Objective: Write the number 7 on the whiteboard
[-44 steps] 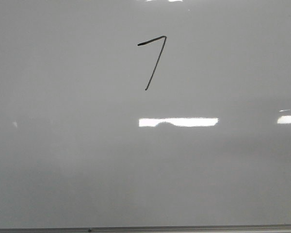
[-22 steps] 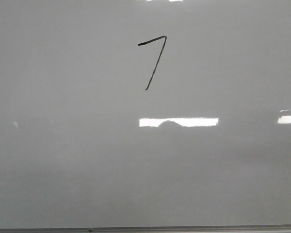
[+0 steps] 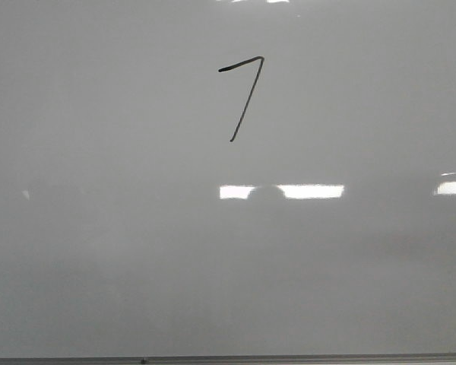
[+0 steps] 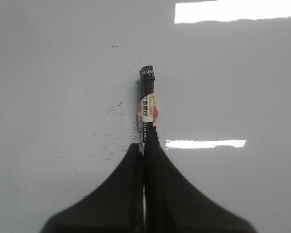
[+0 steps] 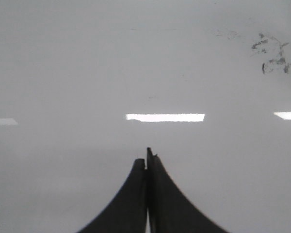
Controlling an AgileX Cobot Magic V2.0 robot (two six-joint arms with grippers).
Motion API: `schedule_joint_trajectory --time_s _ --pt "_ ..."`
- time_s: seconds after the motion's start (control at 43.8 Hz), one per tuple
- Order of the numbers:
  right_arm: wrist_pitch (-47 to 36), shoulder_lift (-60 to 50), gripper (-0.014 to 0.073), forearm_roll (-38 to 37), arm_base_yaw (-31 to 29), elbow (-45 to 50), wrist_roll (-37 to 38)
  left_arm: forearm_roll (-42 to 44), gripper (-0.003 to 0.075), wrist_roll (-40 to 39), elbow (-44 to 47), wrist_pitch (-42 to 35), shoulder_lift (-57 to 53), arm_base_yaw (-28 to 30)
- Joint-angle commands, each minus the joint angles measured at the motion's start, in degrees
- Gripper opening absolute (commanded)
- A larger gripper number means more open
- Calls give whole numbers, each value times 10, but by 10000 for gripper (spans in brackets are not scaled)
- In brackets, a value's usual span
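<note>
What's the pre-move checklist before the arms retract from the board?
1. Figure drawn: ok. The number 7 shows a top stroke and a slanted downstroke on the whiteboard.
2. Marker secured: ok. The left pincer is shut on the marker.
3. Marker clear of the board: cannot tell. The left wrist view shows its end near the surface, but contact is unclear.
4. Right pincer: ok. Shut, nothing held.
5. Arms clear of the front view: ok. Neither arm appears there.
6. Board clean elsewhere: not ok. Dark smudges show in the right wrist view, and fainter specks beside the marker in the left wrist view.
</note>
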Motion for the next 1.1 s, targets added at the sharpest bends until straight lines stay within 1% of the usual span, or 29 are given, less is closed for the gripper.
schedule_joint_trajectory --time_s 0.0,0.091,0.365,1.073 --pt "-45 -11 -118 -10 4 -1 -12 -5 -20 -3 8 -47 -7 -4" --pt "-55 -12 -118 -9 8 -1 -23 -5 -20 -3 8 -47 -7 -4" --pt "-75 -12 -118 -1 8 -1 -23 -5 -20 -3 8 -47 -7 -4" --pt "-75 -11 -118 -1 8 -1 -23 -5 -20 -3 8 -47 -7 -4"
